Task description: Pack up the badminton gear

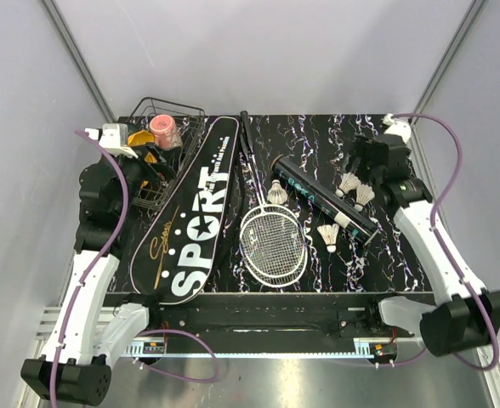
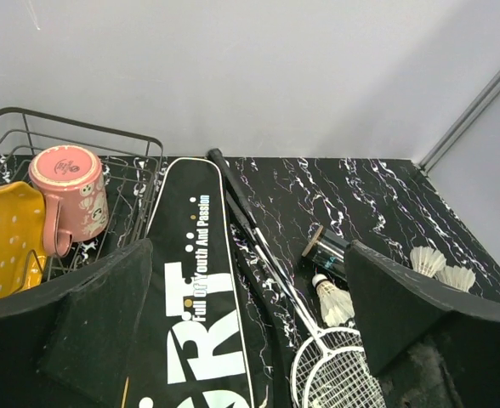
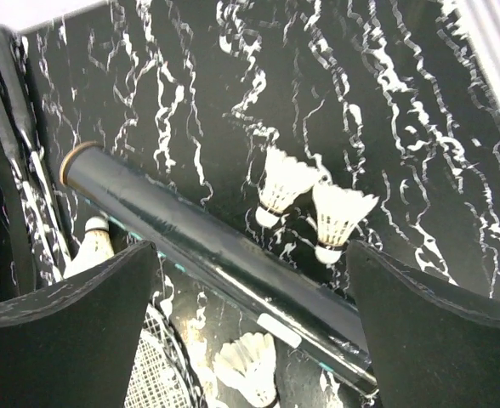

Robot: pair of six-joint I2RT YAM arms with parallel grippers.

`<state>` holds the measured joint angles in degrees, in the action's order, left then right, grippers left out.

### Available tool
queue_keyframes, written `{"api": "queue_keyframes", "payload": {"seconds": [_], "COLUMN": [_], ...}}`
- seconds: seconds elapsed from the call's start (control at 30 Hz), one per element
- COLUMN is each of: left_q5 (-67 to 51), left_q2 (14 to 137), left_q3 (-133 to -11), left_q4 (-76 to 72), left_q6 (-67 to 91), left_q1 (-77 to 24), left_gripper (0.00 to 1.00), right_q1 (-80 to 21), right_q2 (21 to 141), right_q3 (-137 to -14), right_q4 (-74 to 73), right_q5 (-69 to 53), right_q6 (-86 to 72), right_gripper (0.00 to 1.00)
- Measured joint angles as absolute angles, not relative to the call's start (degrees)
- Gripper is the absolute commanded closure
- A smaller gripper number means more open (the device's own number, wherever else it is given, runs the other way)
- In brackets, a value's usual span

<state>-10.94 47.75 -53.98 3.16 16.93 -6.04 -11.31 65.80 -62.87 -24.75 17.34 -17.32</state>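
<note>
Seems to be the very start, with nothing packed so far. Keep the right gripper (image 3: 250, 246), now spread wide and holding nothing, over the two shuttlecocks (image 3: 286, 183) lying side by side and touching, just beside the tube (image 3: 207, 246). Probably best to begin there.

Come down over one shuttlecock only. Close on the small round base and avoid the white feather skirt, thin and stiff and, by the look of it, easy to bend or crack. Take first the one further from the tube, so as not to push the other against it. Beware of the tube itself: long, round, smooth and glossy black, so likely to roll at a light touch. Cannot tell whether its brown-rimmed end is open or capped, so check before feeding anything in.

Leave the left gripper (image 2: 248, 248), also wide apart and empty, above the bag (image 2: 195, 289). This is flat, racket-shaped, of soft-looking black fabric with white "SPORT" lettering, and lies on the left of the bench (image 1: 403, 255).

Find the two rackets, one on the other, just right of the bag, with thin black shafts and oval white-strung heads. Look for two more shuttlecocks near those heads, both on the same side of the tube. Expect little grip from the polished, white-veined black bench.
</note>
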Motion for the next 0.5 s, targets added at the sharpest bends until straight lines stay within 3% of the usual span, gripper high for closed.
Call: {"api": "queue_keyframes", "payload": {"seconds": [0.3, 0.5], "left_q5": [-13.54, -16.03], "left_q2": [49.82, 51.42], "left_q3": [-54.00, -54.02], "left_q4": [3.44, 4.36], "left_q6": [14.94, 14.55], "left_q1": [-10.50, -13.47], "left_gripper": [0.01, 0.01], "right_q1": [-12.64, -12.93], "right_q2": [89.54, 99.37], "right_q3": [-79.81, -85.41], "right_q4": [-33.80, -39.24], "right_q5": [8.67, 6.22], "right_q6": [-10.90, -0.05], "right_gripper": [0.00, 0.02]}}
